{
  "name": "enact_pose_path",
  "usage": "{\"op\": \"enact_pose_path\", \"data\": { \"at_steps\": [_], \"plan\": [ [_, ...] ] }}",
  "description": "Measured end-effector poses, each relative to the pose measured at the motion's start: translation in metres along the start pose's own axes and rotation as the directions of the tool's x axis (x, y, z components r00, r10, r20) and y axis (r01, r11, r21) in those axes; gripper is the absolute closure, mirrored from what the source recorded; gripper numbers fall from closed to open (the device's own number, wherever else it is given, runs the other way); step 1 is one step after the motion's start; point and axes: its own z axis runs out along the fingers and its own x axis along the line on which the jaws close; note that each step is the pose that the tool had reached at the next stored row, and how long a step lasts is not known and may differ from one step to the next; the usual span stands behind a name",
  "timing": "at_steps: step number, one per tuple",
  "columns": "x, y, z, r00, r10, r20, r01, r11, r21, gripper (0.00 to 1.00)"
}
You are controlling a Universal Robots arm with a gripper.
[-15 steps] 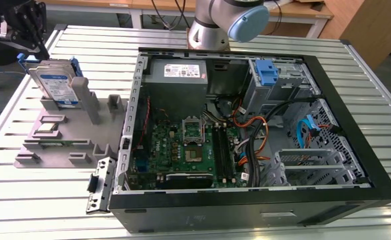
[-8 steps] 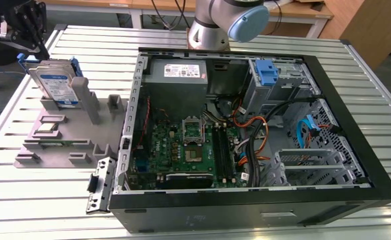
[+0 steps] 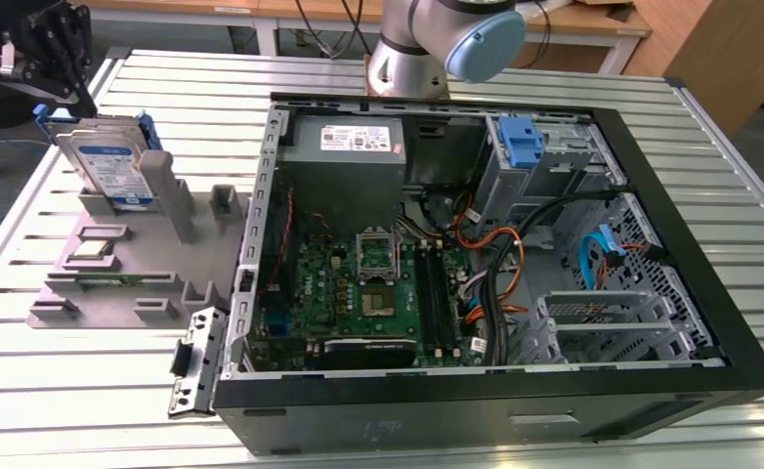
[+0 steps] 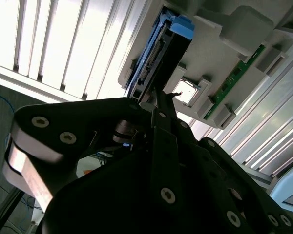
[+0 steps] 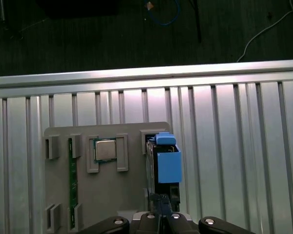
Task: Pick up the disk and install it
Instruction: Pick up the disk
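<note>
The disk [image 3: 111, 164] stands on edge in a slot of the grey holder [image 3: 135, 283] at the exterior view's left, with its blue-and-white label facing out and blue rails on its sides. My gripper [image 3: 66, 98] hangs just above and behind the disk's top edge, apart from it. In the second wrist view the gripper [image 4: 157, 100] has its jaws together, pointing at the end of the disk [image 4: 158, 53]. In the first wrist view the gripper [image 5: 161, 214] is in line with the disk's blue rail [image 5: 167, 165]. Nothing is held.
The holder also carries a small square processor chip [image 5: 105, 149] and a green memory stick [image 5: 73, 185]. The open computer case [image 3: 643, 195] fills the exterior view's right, with a blue-latched drive bay [image 3: 522, 142] at its far side. The arm's base [image 3: 435, 44] stands behind the case.
</note>
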Motion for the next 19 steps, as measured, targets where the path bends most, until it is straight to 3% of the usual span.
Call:
{"op": "enact_pose_path", "data": {
  "at_steps": [9,11,12,16,19],
  "plan": [
    [0.0,0.0,0.0002,1.0,0.0,-0.0005,0.0,1.0,0.0002,0.89],
    [0.0,0.0,0.0002,1.0,0.0,-0.0006,0.0,1.0,0.0002,0.77],
    [0.0,0.0,0.0002,1.0,0.0,-0.0006,0.0,1.0,0.0002,0.77],
    [0.0,0.0,0.0002,1.0,0.0,-0.0009,0.0,1.0,0.0002,0.53],
    [0.0,0.0,0.0003,1.0,0.0,-0.0011,0.0,1.0,0.0002,0.47]
  ]
}}
